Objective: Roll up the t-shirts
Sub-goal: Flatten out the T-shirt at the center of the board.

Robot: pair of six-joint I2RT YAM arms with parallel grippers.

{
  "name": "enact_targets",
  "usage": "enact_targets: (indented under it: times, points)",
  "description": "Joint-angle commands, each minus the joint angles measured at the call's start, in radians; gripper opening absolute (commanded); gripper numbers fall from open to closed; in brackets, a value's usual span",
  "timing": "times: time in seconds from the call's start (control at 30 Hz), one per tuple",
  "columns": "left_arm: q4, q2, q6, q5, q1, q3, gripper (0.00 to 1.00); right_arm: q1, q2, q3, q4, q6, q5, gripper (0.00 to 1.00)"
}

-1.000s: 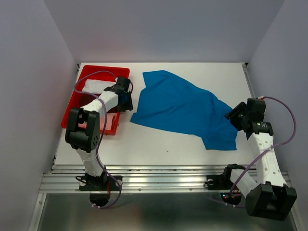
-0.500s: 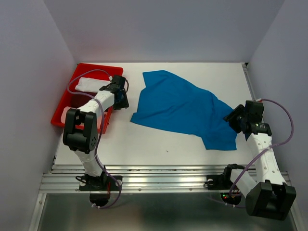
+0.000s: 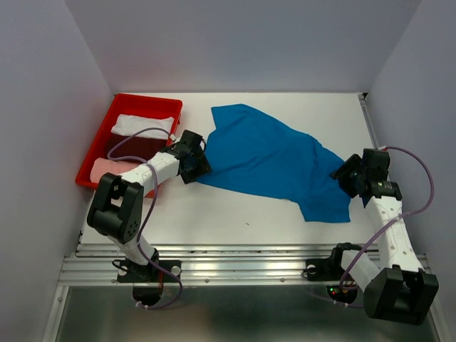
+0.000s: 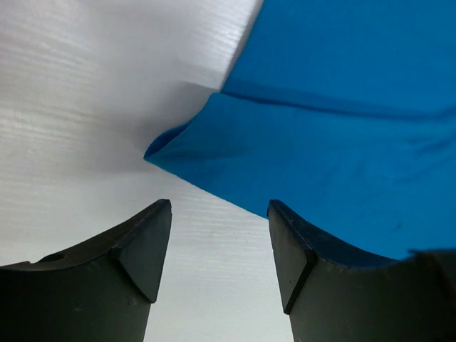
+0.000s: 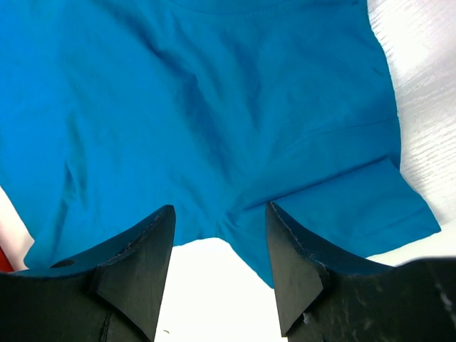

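left claw [image 4: 219, 217] shifted off red bin [image 3: 146, 99] | blue t-shirt [image 4: 342, 142] corner just ahead

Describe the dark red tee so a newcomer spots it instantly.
Look at the red bin at the far left of the table. Three tees lie inside; the dark red tee is the middle one, between the white tee farther back and the pink tee nearer.

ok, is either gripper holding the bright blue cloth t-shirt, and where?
Nothing is held. The left gripper is open, with a corner of the bright blue cloth t-shirt just ahead of it. The right gripper is open at the shirt's edge.
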Motion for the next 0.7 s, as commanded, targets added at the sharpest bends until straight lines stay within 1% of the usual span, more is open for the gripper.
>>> enact_targets:
  times: [0.0,0.07,0.17,0.3,0.43,0.53,0.67]
  points:
    - [0.02,-0.045,-0.145,-0.061,-0.005,-0.027,0.69,-0.003,0.001,0.016,0.044,-0.023,-0.009,0.61]
    - [0.025,-0.022,-0.146,-0.089,-0.005,-0.024,0.73,-0.003,0.001,0.015,0.043,-0.023,-0.01,0.61]
    - [0.043,0.009,-0.136,-0.081,-0.005,-0.016,0.74,-0.003,0.006,0.011,0.049,-0.021,-0.014,0.61]
    - [0.039,0.052,-0.149,-0.1,-0.005,-0.018,0.68,-0.003,0.001,0.011,0.046,-0.018,-0.015,0.61]
    - [0.057,0.049,-0.161,-0.124,-0.006,-0.044,0.67,-0.003,-0.003,0.01,0.036,-0.017,-0.007,0.61]
    - [0.083,0.07,-0.153,-0.109,-0.008,-0.051,0.67,-0.003,-0.005,0.007,0.038,-0.015,-0.012,0.61]
    - [0.117,0.106,-0.135,-0.107,-0.026,-0.027,0.62,-0.003,-0.003,0.01,0.038,-0.014,-0.006,0.61]
